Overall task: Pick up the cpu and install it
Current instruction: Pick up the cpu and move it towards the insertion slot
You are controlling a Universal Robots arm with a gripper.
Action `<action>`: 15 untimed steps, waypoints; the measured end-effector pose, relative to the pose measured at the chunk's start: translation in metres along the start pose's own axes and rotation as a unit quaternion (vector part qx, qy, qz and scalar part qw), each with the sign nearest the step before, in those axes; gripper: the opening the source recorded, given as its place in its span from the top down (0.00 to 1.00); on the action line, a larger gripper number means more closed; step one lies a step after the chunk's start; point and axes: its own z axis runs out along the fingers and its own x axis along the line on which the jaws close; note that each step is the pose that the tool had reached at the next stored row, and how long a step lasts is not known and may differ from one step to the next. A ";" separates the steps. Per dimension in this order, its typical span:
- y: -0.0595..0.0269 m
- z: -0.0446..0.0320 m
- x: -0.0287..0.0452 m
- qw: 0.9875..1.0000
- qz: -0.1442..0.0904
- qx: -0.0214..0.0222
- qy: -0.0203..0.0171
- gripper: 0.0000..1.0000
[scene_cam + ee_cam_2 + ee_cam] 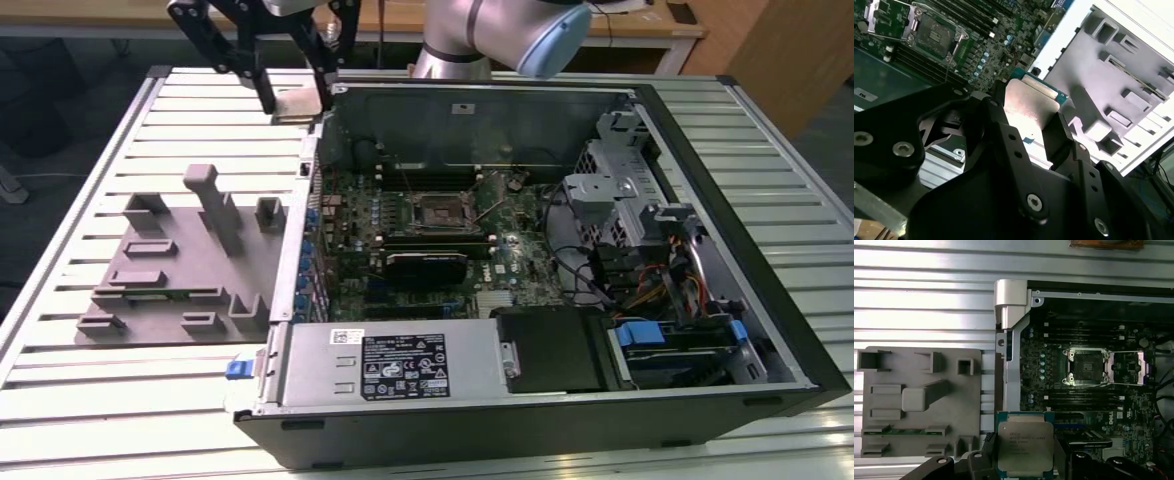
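Note:
The cpu (pixel 1025 444), a flat square chip with a silvery top and a green rim, sits clamped between my black fingers. My gripper (pixel 1026 462) is shut on it. In the exterior view the gripper (pixel 296 103) hangs high over the slatted table, just outside the far corner of the computer case on the exterior view's left, with the cpu (pixel 298 99) in it. In the second wrist view the chip (pixel 1029 107) shows from behind between the fingers (pixel 1004 130). The open motherboard socket (pixel 438 212) (pixel 1088 367) (pixel 934 35) lies inside the case, apart from the chip.
A grey fixture plate (pixel 174 260) (pixel 919 400) with raised blocks lies on the table beside the case, on the exterior view's left. The open case (pixel 561 105) holds a power supply (pixel 387 362), drive bays (pixel 627 200) and cables. Its metal walls stand up around the board.

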 end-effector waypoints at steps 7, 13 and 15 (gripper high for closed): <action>0.0003 0.0010 -0.0138 1.000 0.000 0.000 0.000 0.46; 0.0006 0.0020 -0.0259 1.000 0.000 0.000 0.000 0.46; 0.0007 0.0023 -0.0299 1.000 0.000 0.000 0.000 0.46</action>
